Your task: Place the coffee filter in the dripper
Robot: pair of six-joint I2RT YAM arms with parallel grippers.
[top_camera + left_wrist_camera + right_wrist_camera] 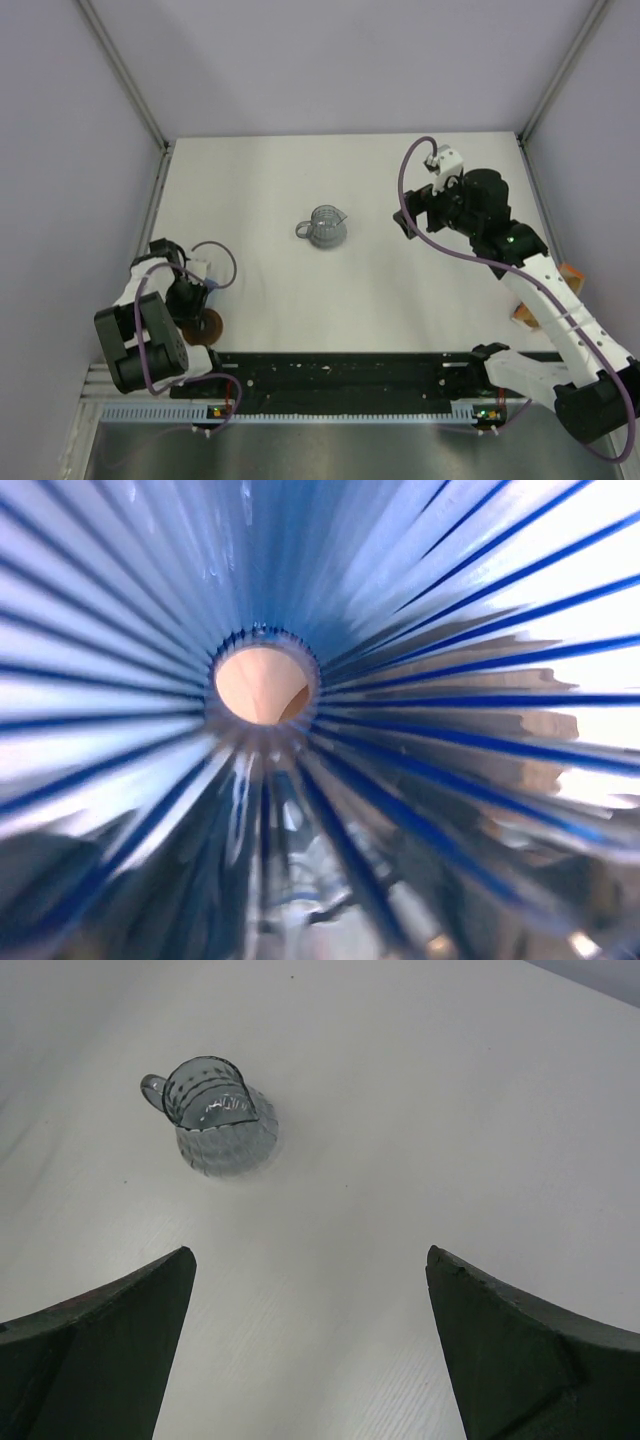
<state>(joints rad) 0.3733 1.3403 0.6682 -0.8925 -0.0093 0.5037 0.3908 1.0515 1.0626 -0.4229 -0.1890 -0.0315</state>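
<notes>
The dripper [420, 710], blue with ribbed inner walls, fills the left wrist view; I look straight down into it to its centre hole, where a tan surface shows. My left gripper [197, 310] sits at the table's near left, and its fingers show only as a blur through the dripper's lower wall; it seems shut on the dripper. In the top view a brown round part [207, 325] sits at its tip. I cannot make out the coffee filter. My right gripper [410, 222] [310, 1255] is open and empty above the table, right of the mug.
A grey glass mug [322, 226] with a handle stands mid-table, and also shows in the right wrist view [215, 1115]. An orange pack [570, 272] lies at the right edge, partly under the right arm. Enclosure walls surround the table.
</notes>
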